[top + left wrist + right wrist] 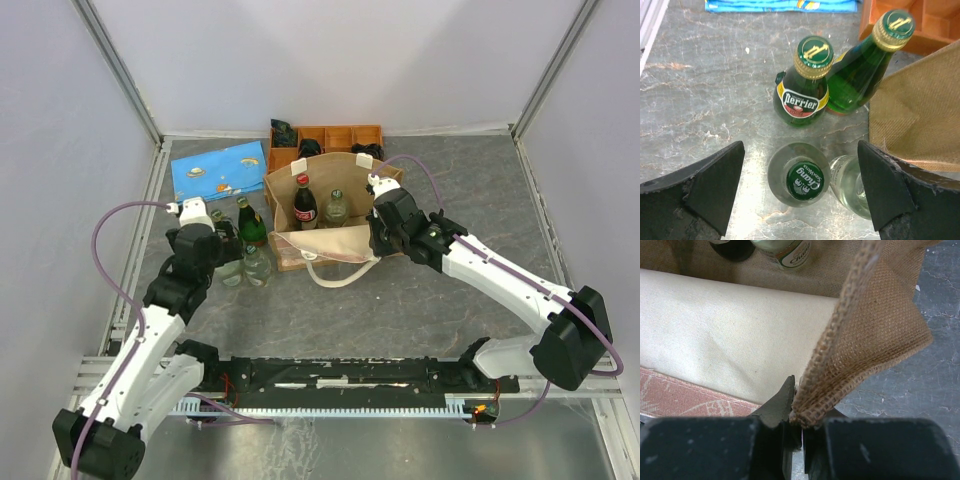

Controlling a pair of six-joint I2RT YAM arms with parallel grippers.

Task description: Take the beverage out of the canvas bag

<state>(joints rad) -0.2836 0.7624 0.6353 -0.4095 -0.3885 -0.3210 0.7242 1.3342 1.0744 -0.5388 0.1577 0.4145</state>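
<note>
A: Gripper state?
B: In the wrist view, bottom centre, the right gripper [797, 426] is clamped on the bag [875, 335], with a woven corner pinched between the jaws. The left gripper [800, 200] is spread wide and holds nothing. It hangs over four bottles on the table [700, 100].
A: Which four?
B: Low in the frame there's a Chang bottle [802, 180] between the fingers [705, 190], with a clear bottle [852, 185] just beside it on the right. Above them are a Perrier [804, 85] and a second green bottle [865, 65].
A: Bag?
B: Centre of the top view, mouth open, just right of those bottles. Inside are a red-capped cola bottle [304, 203] and a pale bottle [335, 208] beside it. Its label looks like Chang, but it's cropped. The tray [340, 135] is behind the bag and the blue pouch [218, 170] is upper left.
</note>
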